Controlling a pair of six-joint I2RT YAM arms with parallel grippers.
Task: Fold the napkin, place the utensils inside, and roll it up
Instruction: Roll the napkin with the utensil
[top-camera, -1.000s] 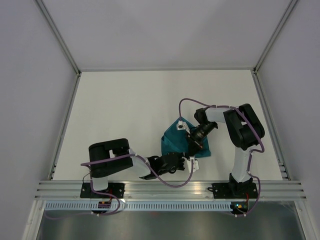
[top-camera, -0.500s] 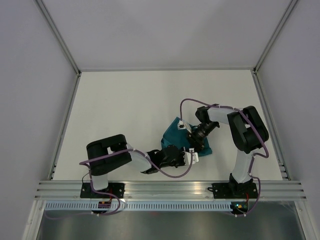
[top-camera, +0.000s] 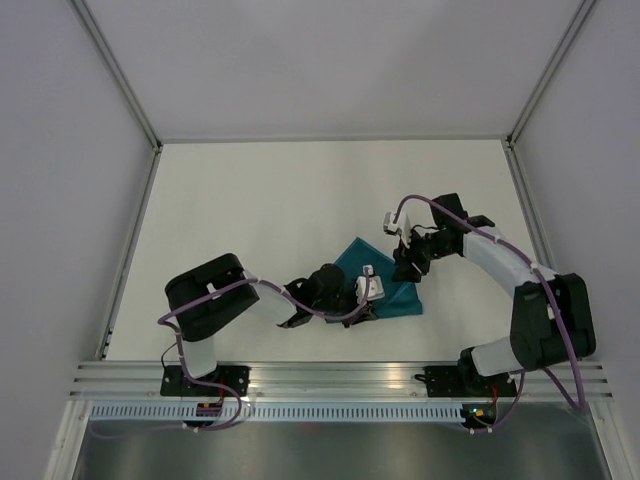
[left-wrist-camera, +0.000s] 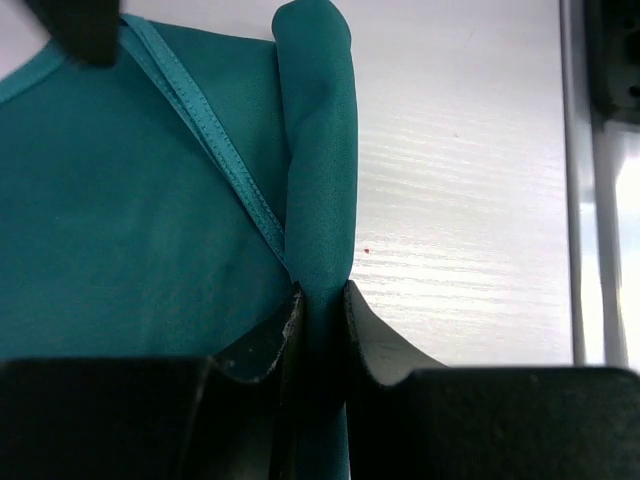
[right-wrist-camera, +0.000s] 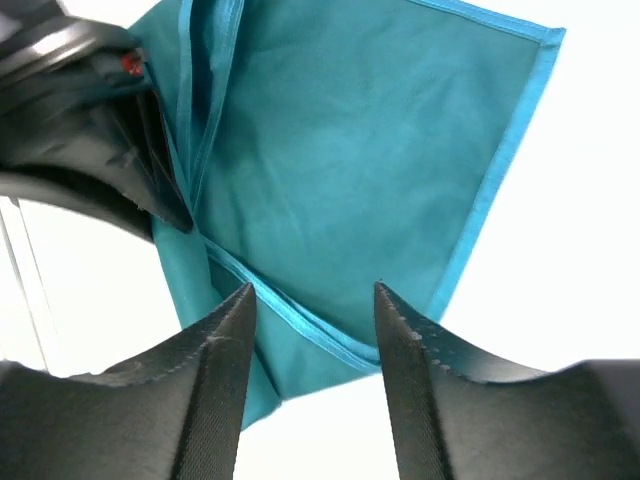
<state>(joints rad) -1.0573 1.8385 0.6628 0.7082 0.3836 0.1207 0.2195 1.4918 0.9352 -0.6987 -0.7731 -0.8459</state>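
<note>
The teal napkin (top-camera: 398, 298) lies partly folded on the white table, near the front middle. My left gripper (top-camera: 372, 298) is shut on a folded, rolled-over edge of the napkin (left-wrist-camera: 318, 170), with the cloth pinched between its fingers (left-wrist-camera: 375, 330). My right gripper (top-camera: 405, 266) is open and empty, and hovers just above the napkin's right part (right-wrist-camera: 350, 150). Its fingertips (right-wrist-camera: 400, 310) straddle a hemmed corner. The left gripper also shows in the right wrist view (right-wrist-camera: 90, 130), at the top left. No utensils are in view.
The white table (top-camera: 250, 210) is bounded by metal rails at the left (top-camera: 130, 250) and right (top-camera: 540, 250). The aluminium mounting rail (top-camera: 340, 380) runs along the near edge, by both arm bases.
The left gripper has stayed at the napkin and taken hold of its folded edge. The right arm has swung out to the right, and its gripper has come off the cloth.
</note>
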